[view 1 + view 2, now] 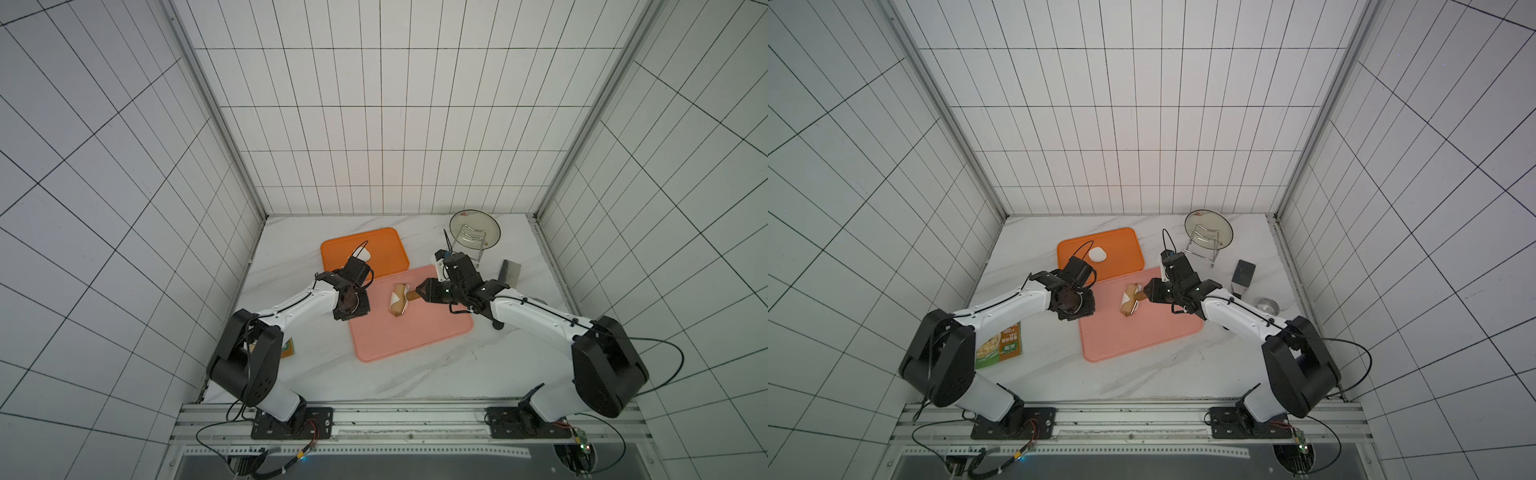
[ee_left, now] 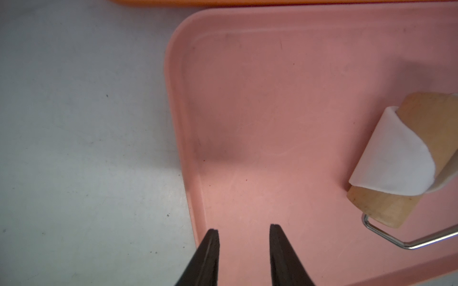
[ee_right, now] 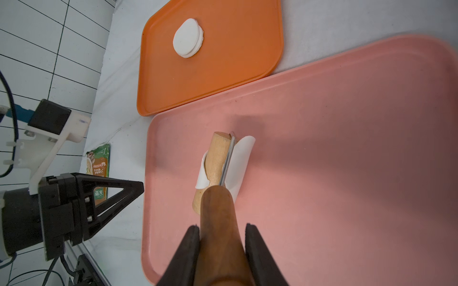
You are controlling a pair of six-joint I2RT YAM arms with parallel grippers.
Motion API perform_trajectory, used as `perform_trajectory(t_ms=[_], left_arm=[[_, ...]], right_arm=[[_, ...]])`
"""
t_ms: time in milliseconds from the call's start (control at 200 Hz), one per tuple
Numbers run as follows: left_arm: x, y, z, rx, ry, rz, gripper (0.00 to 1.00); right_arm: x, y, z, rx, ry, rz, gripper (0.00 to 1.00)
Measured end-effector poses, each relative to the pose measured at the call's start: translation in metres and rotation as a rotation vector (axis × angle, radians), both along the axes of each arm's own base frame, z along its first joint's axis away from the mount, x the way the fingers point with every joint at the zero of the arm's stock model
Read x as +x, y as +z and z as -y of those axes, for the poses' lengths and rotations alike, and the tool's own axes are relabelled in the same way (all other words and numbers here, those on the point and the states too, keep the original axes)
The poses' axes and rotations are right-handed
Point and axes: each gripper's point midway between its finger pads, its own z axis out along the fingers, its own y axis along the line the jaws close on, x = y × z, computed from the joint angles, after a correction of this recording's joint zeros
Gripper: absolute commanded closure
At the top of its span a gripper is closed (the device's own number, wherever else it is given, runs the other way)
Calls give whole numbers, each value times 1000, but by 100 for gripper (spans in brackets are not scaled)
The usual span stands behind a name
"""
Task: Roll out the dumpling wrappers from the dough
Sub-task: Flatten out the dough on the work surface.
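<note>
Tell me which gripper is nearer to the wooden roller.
Right. The right gripper is clamped on the handle of the wooden roller. The left gripper hovers open over the edge of the pink tray, apart from the roller.

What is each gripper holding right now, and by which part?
The right gripper clamps the roller by its dark wooden handle. The left gripper is open and holds nothing.

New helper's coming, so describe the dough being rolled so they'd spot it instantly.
Find the pink tray mid-table. The dough is the thin white sheet curled around the wooden roller there, unlike the neat round wrappers on the orange tray.
</note>
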Motion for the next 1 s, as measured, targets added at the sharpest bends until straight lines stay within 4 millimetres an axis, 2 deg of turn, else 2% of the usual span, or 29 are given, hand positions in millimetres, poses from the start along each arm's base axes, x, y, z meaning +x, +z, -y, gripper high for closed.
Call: perform_trajectory(t_ms=[425, 520, 745, 790, 875, 1000], left_arm=[[-2, 0, 8, -14, -12, -1, 66], [-3, -1, 8, -16, -12, 0, 66], [-3, -1, 9, -18, -15, 1, 66], [-3, -1, 10, -18, -17, 2, 67], [-3, -1, 11, -19, -20, 2, 66], [-4, -1, 13, -21, -26, 1, 67]], right_arm=[[-2, 1, 0, -75, 20, -10, 62], [-9, -7, 10, -143, 18, -35, 57], [-26, -20, 28, -253, 38, -89, 53], [-28, -21, 30, -267, 42, -94, 54], [-32, -17, 32, -275, 53, -97, 64], [-34, 5, 24, -236, 82, -59, 80]])
